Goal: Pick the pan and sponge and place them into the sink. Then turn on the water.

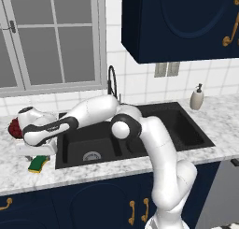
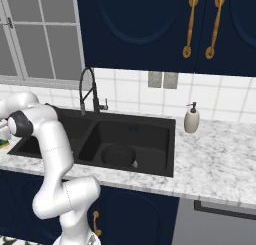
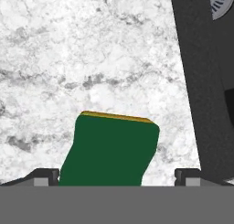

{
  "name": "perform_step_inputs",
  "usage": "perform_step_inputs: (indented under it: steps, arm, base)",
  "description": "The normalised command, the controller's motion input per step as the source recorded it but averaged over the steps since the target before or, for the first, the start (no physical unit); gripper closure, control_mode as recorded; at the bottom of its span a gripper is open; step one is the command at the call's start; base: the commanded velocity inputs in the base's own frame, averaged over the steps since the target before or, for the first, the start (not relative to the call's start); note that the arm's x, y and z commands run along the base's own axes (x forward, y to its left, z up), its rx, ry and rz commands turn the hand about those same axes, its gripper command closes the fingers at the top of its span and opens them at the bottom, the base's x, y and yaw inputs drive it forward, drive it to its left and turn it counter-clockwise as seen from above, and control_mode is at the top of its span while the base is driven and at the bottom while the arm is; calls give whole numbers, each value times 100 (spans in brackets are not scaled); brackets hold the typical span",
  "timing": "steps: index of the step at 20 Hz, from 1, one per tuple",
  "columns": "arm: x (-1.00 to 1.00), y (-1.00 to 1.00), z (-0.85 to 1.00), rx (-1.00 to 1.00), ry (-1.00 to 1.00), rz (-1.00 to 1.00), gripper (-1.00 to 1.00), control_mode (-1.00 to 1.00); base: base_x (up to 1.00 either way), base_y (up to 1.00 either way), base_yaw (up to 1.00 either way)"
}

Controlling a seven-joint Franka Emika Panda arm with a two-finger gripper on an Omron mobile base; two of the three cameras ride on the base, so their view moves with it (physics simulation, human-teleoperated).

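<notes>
Now gripper (image 3: 117, 175) spread wide, released, tips either side of sponge (image 3: 109, 150) on counter (image 3: 68, 58); sink (image 3: 201, 81) rim at 3 o'clock. Pan (image 2: 118, 155) in right basin.

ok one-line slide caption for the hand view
Open gripper straddles the green-topped sponge on the marble counter beside the sink.

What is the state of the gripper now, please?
Gripper: open, fingers on either side of the sponge on the counter, not yet closed on it.
</notes>
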Motion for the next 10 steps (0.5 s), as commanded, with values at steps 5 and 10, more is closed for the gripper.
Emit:
perform_step_inputs:
  steps: [5, 10]
  arm:
    - [0, 7, -10, 0, 0, -10, -100, -100]
    - [0, 11, -16, 0, 0, -9, -100, -100]
  base:
    - [0, 0, 0]
    - [0, 0, 0]
